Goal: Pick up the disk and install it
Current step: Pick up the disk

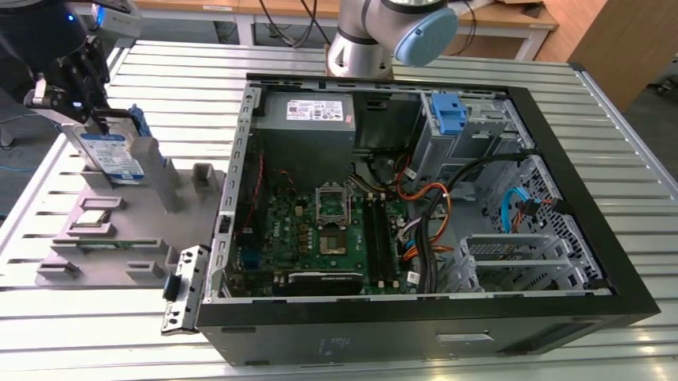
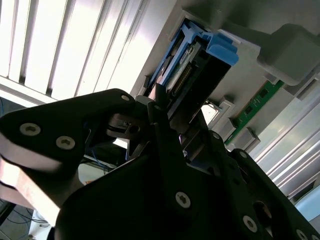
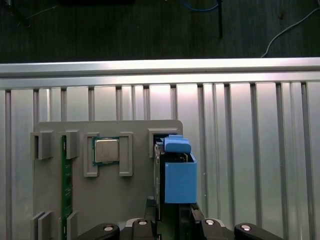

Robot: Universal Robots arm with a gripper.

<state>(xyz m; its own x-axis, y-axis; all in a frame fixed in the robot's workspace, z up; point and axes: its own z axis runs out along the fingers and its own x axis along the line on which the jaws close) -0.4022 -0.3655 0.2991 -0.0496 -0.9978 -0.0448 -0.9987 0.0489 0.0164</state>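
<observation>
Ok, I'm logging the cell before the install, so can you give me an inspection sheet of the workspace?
Surface: slatted metal table, carrying a grey fixture and an open computer case.
Job's things: disk upright in a fixture slot, outside the case.
Clutter: processor chip and memory stick in the fixture; metal bracket against the case.
Pincer: at the disk's top edge; hold unclear.
Cables: orange cables and a blue cable inside the case.
Surroundings: wooden desks behind the table.
</observation>
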